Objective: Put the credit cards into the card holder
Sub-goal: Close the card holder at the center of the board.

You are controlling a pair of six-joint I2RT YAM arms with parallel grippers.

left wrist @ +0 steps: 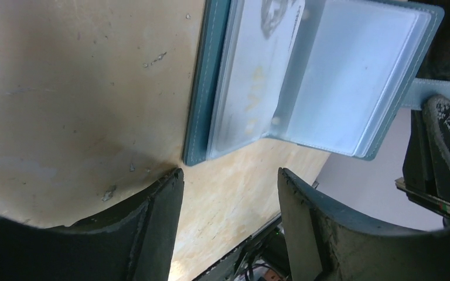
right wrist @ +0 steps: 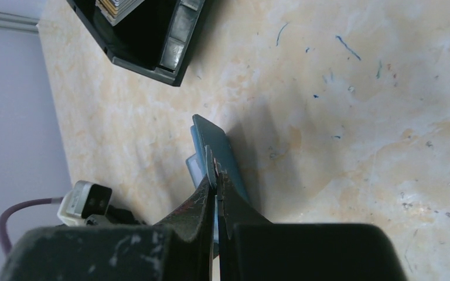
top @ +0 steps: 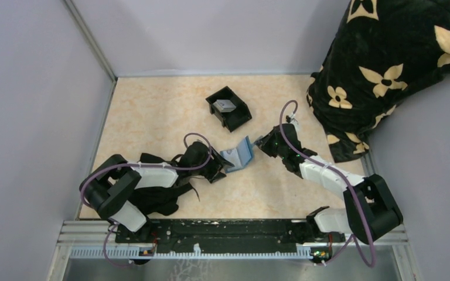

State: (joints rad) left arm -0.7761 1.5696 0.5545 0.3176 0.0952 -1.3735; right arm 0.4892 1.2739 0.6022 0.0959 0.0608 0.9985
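Your right gripper (right wrist: 214, 175) clamps the card holder (left wrist: 304, 76) by its strap to prop the sleeves open, while your left gripper (left wrist: 229, 199) sits agape, empty, beside it.

The card holder (top: 241, 155) stands in the middle of the frame, between my left gripper (top: 224, 164) at its left and my right gripper (top: 262, 143) at its right, which touches it. The tray (top: 243, 116), with a stack of credit cards (top: 225, 106) in it, lies above; the blanket (top: 387, 70) is in the upper right.
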